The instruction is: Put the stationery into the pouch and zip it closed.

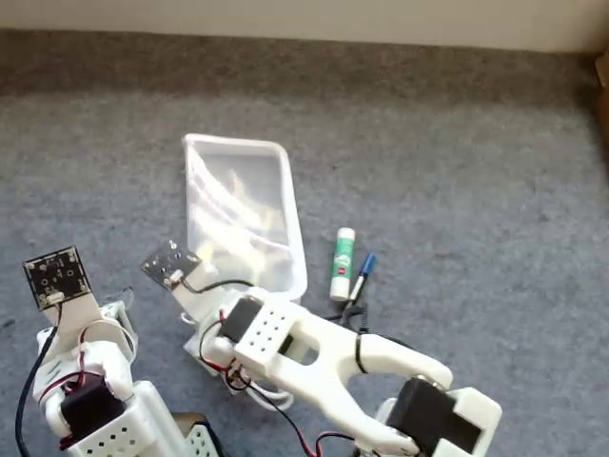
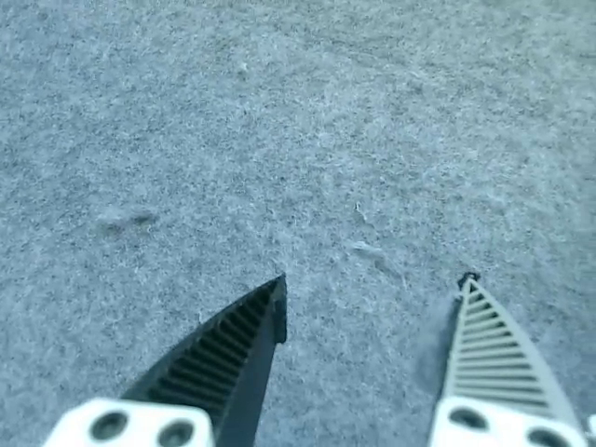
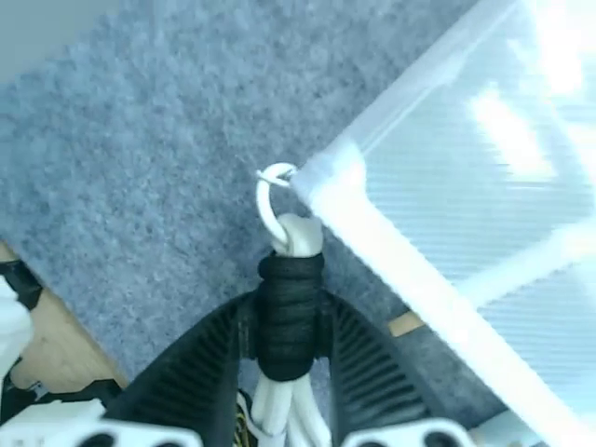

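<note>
A translucent white pouch [image 1: 238,214] lies flat on the grey carpet, its long side running away from the arms. To its right, outside it, lie a green-and-white glue stick [image 1: 343,264] and a blue pen [image 1: 363,274] side by side. My right arm [image 1: 285,343] reaches to the pouch's near left corner. There my right gripper [image 3: 291,317] is shut on the zip pull cord [image 3: 298,237], a white cord with black wrapping tied by a ring to the corner of the pouch [image 3: 484,186]. My left gripper [image 2: 372,279] hangs open over bare carpet, holding nothing.
The left arm [image 1: 86,381] stands at the near left, close beside the right arm's wrist. Grey carpet [image 1: 457,143] stretches to the right and beyond the pouch. A pale wall edge [image 1: 304,19] runs along the far side. A small piece of wood [image 3: 56,354] shows by the left arm.
</note>
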Robot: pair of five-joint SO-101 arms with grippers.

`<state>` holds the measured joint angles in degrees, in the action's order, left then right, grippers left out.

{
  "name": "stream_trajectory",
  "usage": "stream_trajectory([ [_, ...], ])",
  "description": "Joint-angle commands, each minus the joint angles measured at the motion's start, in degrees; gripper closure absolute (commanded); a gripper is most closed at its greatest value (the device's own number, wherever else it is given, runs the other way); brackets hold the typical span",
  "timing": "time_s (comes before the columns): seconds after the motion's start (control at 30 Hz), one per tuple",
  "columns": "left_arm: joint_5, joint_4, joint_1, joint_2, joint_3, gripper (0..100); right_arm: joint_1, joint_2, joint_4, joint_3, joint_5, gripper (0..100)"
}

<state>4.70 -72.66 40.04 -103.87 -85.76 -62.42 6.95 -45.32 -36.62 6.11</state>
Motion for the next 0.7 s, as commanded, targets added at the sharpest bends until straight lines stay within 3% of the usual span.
stream_trajectory([
  [0.0, -0.6, 1.2, -1.0, -0.8, 1.3, 73, 3.2, 8.0, -1.8, 2.2, -0.1, 99.3],
  [0.23, -0.7, 0.8, -1.1, -0.8, 2.8, 72, 4.8, 15.3, -3.1, -0.4, -0.4, 99.3],
  [0.37, -0.7, 0.7, -1.2, -0.8, 2.7, 66, 4.9, 20.1, -3.1, -2.9, -4.3, 99.3],
  [0.67, -0.4, -0.5, -12.7, -0.8, 4.4, 66, 10.8, 26.6, -3.2, -5.7, -4.5, 99.3],
])
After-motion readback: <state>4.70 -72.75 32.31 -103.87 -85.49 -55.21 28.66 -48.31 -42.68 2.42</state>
